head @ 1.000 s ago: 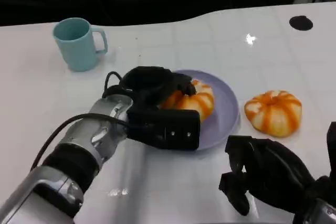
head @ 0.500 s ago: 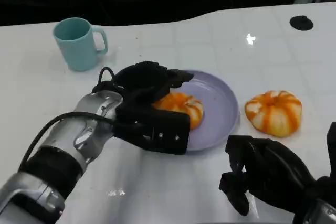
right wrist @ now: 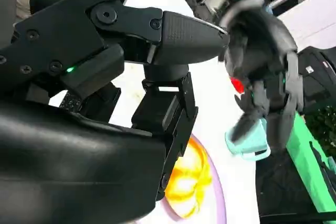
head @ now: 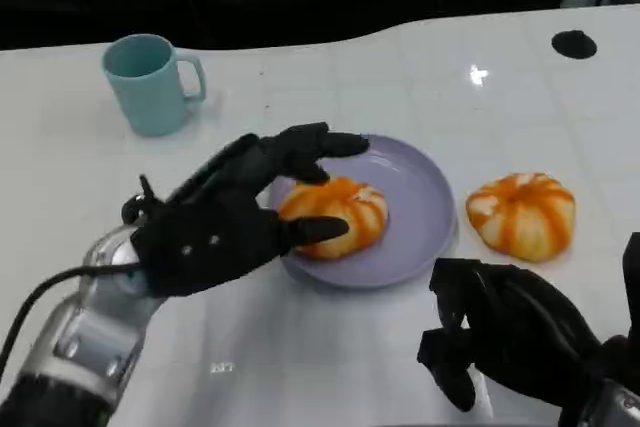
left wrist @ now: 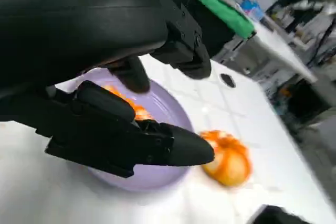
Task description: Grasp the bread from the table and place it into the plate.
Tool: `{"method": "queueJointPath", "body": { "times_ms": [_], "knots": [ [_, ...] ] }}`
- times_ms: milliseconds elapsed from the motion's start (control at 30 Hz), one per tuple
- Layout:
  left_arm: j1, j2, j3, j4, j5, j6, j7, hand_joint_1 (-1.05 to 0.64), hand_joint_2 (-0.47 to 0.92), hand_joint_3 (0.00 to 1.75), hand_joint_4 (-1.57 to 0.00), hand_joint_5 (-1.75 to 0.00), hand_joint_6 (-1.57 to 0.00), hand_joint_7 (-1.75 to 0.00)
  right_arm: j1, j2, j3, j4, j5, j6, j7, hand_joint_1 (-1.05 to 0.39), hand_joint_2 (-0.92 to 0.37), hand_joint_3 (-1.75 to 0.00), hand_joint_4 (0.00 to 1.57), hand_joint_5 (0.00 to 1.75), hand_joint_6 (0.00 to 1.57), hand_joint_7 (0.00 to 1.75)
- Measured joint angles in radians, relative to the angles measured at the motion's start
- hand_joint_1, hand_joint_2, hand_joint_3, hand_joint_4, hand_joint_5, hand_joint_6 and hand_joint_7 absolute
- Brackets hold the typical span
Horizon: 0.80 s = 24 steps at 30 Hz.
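A round orange-and-white striped bread (head: 338,213) lies on the left part of the purple plate (head: 425,197). My left hand (head: 225,222) hovers just left of it, fingers spread, holding nothing; one fingertip points at the bread's near side. The left wrist view shows this bread (left wrist: 134,109) on the plate (left wrist: 157,174) behind my fingers (left wrist: 131,140). A second striped bread (head: 521,213) sits on the table right of the plate, also seen as an orange bread (left wrist: 229,157). My right hand (head: 505,342) waits low at the front right, holding nothing. The right wrist view shows the plated bread (right wrist: 190,181).
A teal mug (head: 150,82) stands at the back left, also seen as a teal mug (right wrist: 245,141) in the right wrist view. A black round mark (head: 573,43) lies at the far right of the white table (head: 330,367).
My left hand has let go of the bread on the plate, opened its fingers and drawn back toward the front left. The right hand has not moved.
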Motion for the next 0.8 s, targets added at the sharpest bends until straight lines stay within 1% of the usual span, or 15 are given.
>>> {"method": "queueJointPath", "body": {
  "times_ms": [33,67,133,200,300,400,467,533,600,700,800],
  "knots": [
    [0.030,-0.009,0.013,-0.031,-0.043,0.011,-0.016,-0.59,0.92,0.27,-0.41,-1.68,-0.39,-1.46,0.000,0.000,-0.001,0.000,0.002,0.001,-0.001,-0.95,-0.67,-0.77,1.28,1.63,1.09,1.57],
    [0.056,-0.016,0.024,-0.058,-0.082,0.022,-0.030,-0.61,0.92,0.28,-0.43,-1.71,-0.40,-1.53,0.000,0.000,0.000,-0.001,0.002,0.002,-0.003,-0.95,-0.67,-0.77,1.28,1.63,1.09,1.57],
    [0.105,-0.022,0.045,-0.116,-0.144,0.071,-0.052,-0.63,0.92,0.32,-0.50,-1.74,-0.43,-1.59,0.000,-0.001,0.001,-0.002,0.002,0.004,-0.005,-0.95,-0.67,-0.77,1.28,1.62,1.09,1.57],
    [0.151,-0.023,0.068,-0.183,-0.196,0.127,-0.063,-0.61,0.92,0.35,-0.55,-1.74,-0.47,-1.60,0.001,-0.002,0.001,-0.003,0.002,0.005,-0.005,-0.95,-0.67,-0.77,1.28,1.62,1.08,1.56],
    [0.229,-0.024,0.090,-0.283,-0.252,0.187,-0.065,-0.59,0.92,0.37,-0.59,-1.75,-0.50,-1.58,0.001,-0.002,0.002,-0.004,0.002,0.005,-0.006,-0.96,-0.67,-0.76,1.29,1.61,1.09,1.55],
    [0.324,-0.042,0.112,-0.384,-0.336,0.276,-0.063,-0.58,0.92,0.39,-0.67,-1.75,-0.47,-1.72,0.000,-0.002,0.004,-0.006,0.002,0.007,-0.007,-0.95,-0.68,-0.76,1.28,1.62,1.09,1.55],
    [0.411,-0.075,0.121,-0.450,-0.399,0.332,-0.052,-0.59,0.92,0.40,-0.70,-1.75,-0.47,-1.74,0.000,-0.003,0.004,-0.006,0.001,0.007,-0.009,-0.96,-0.67,-0.76,1.28,1.62,1.09,1.56],
    [0.483,-0.097,0.122,-0.490,-0.436,0.369,-0.046,-0.60,0.92,0.41,-0.74,-1.75,-0.49,-1.74,-0.001,-0.003,0.005,-0.006,0.001,0.008,-0.011,-0.96,-0.67,-0.76,1.28,1.62,1.08,1.56],
    [0.539,-0.102,0.126,-0.518,-0.458,0.397,-0.042,-0.61,0.92,0.41,-0.76,-1.75,-0.52,-1.75,-0.004,-0.002,0.006,-0.005,0.002,0.008,-0.011,-0.96,-0.67,-0.76,1.28,1.62,1.08,1.56],
    [0.589,-0.112,0.127,-0.542,-0.471,0.428,-0.036,-0.61,0.92,0.42,-0.81,-1.75,-0.56,-1.75,-0.007,-0.001,0.005,-0.004,0.002,0.009,-0.015,-0.96,-0.67,-0.75,1.28,1.61,1.08,1.55],
    [0.622,-0.121,0.127,-0.566,-0.471,0.450,-0.017,-0.60,0.92,0.40,-0.82,-1.75,-0.56,-1.75,-0.008,-0.001,0.005,0.000,0.002,0.009,-0.015,-0.96,-0.67,-0.75,1.28,1.61,1.09,1.54]
  ]
}}
